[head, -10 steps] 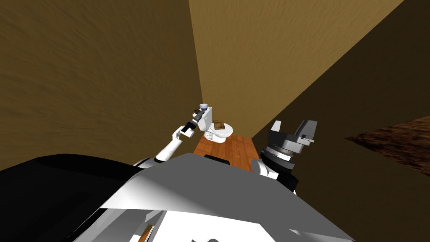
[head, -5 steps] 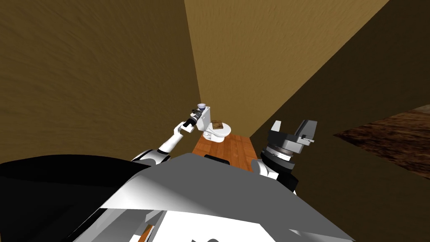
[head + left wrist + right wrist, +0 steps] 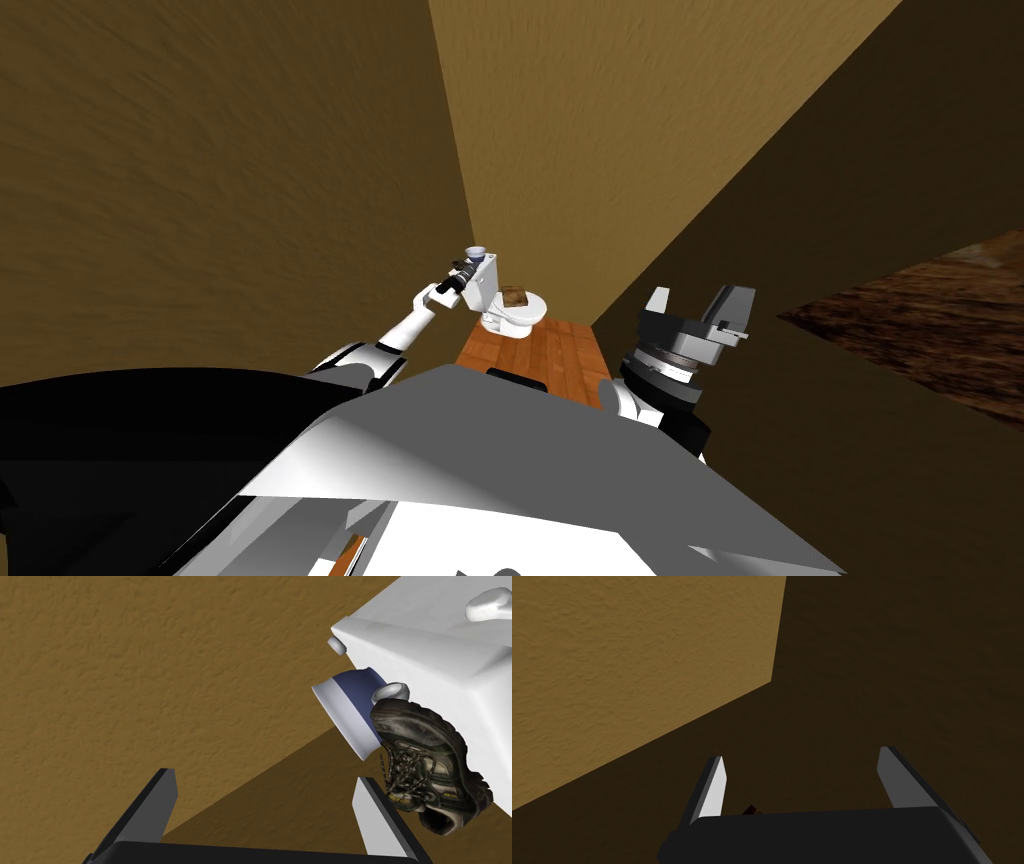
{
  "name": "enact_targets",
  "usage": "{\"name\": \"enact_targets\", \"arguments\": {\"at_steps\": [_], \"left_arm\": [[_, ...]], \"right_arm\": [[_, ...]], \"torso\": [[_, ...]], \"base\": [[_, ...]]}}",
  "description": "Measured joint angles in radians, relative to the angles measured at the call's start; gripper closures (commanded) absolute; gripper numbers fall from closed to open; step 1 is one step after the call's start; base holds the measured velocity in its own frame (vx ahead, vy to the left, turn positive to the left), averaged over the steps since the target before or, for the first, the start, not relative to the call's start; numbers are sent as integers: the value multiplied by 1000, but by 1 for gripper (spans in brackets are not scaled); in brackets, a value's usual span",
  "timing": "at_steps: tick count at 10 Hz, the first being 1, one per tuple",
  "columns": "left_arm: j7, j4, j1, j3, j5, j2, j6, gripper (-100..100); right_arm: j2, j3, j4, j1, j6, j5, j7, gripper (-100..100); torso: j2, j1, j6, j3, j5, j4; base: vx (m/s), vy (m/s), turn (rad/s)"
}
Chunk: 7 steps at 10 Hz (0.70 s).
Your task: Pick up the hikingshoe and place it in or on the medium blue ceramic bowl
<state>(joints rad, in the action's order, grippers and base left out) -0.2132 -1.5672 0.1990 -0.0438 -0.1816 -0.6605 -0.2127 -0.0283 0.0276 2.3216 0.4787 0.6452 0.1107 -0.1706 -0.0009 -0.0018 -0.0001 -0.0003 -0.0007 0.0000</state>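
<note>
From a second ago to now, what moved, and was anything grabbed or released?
The head camera turned slightly, so the whole scene slid left. The left forearm rose a little; the left gripper stayed at the toilet tank beside the blue bowl. No grasp or release shows: its fingers are open now, the shoe outside them, next to the bowl. The right gripper stayed as it was, open.

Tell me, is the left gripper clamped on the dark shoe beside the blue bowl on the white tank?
No. The left gripper is open and empty; the dark shoe lies outside it, beside the blue bowl on the white tank. The left wrist view shows it.
</note>
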Motion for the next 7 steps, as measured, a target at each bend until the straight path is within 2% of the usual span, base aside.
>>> {"name": "enact_targets", "arguments": {"at_steps": [2, 3, 5, 7], "left_arm": [[0, 49, 39, 2, -13, -30, -48, -100], [-2, 76, 53, 5, -10, -30, -70, -100], [1, 146, 104, -1, -35, -74, -111, -100], [4, 188, 141, 6, -39, -95, -166, -100]], "right_arm": [[0, 0, 0, 0, 0, 0, 0, 0], [0, 0, 0, 0, 0, 0, 0, 0], [0, 0, 0, 0, 0, 0, 0, 0], [0, 0, 0, 0, 0, 0, 0, 0]], "torso": [[0, -1, 0, 0, 0, 0], [0, -1, 0, 0, 0, 0], [-1, 0, 0, -1, 0, 0], [-1, 0, -1, -1, 0, 0]], "base": [[11, -52, -39], [21, -50, -63], [25, -42, -56], [14, -25, -14]]}}
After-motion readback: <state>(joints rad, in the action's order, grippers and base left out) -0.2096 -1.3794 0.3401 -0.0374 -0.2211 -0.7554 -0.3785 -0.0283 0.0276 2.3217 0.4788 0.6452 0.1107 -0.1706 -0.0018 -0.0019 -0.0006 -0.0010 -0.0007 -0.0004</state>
